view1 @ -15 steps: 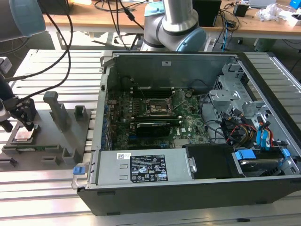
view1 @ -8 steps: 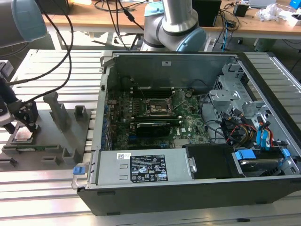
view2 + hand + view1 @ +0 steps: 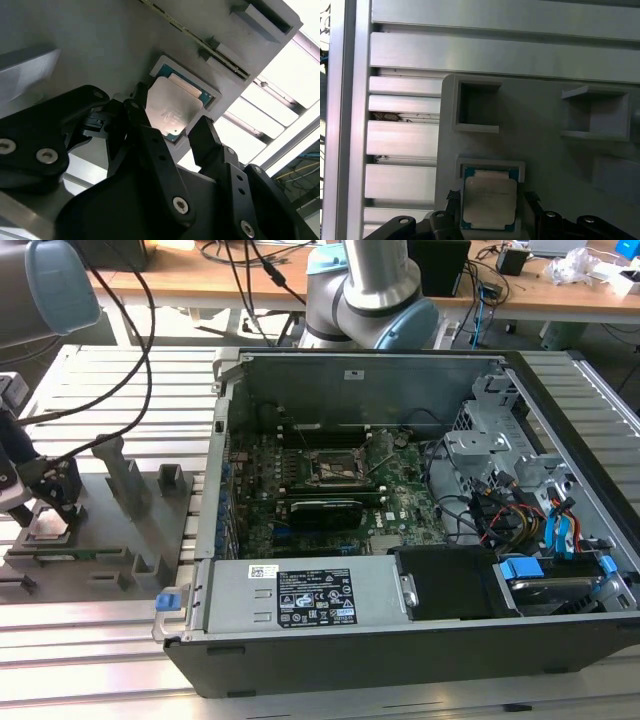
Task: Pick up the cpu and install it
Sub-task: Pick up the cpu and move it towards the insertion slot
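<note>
In a recess near the grey fixture's (image 3: 545, 150) edge: cpu (image 3: 489, 200), flat, seated; gripper (image 3: 491, 197) jaws apart, flanking it, not gripping. Step: pick-up, grasp pending; judged to need even closure on opposite edges.

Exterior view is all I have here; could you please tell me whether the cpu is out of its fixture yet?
Observer: Not yet. In the first wrist view the cpu lies flat in a square recess of the grey fixture.
Operator: Thank you. Is the gripper closed on it?
Observer: No. In the second wrist view the gripper is open, with one finger standing on each side of the cpu.
</note>
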Controlling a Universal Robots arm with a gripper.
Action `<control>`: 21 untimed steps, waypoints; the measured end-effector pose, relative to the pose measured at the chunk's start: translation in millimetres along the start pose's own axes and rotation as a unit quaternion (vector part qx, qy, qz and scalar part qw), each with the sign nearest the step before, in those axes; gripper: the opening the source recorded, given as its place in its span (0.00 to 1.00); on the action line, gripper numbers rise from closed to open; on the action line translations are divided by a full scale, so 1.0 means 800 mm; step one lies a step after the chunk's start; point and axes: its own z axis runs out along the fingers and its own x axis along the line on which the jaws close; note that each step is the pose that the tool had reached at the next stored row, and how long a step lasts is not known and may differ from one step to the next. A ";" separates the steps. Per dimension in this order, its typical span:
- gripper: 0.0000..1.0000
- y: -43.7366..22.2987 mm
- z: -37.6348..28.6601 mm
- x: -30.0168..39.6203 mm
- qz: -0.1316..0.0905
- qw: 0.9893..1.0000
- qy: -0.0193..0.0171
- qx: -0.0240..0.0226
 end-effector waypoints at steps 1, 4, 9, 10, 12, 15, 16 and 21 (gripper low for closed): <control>0.60 0.0001 0.0019 0.0001 0.000 1.000 0.000 0.002; 0.60 0.0004 0.0065 0.0002 0.000 1.000 0.000 0.006; 0.60 0.0011 0.0130 0.0004 0.000 1.000 0.000 0.006; 0.60 0.0011 0.0140 0.0005 0.000 1.000 0.000 0.006; 0.60 0.0011 0.0157 0.0005 0.000 1.000 0.000 0.006; 0.60 0.0011 0.0169 0.0005 0.000 1.000 0.000 0.006; 0.60 0.0012 0.0170 0.0005 0.000 1.000 0.000 0.006; 0.60 0.0010 0.0169 -0.0013 0.000 1.000 0.000 0.008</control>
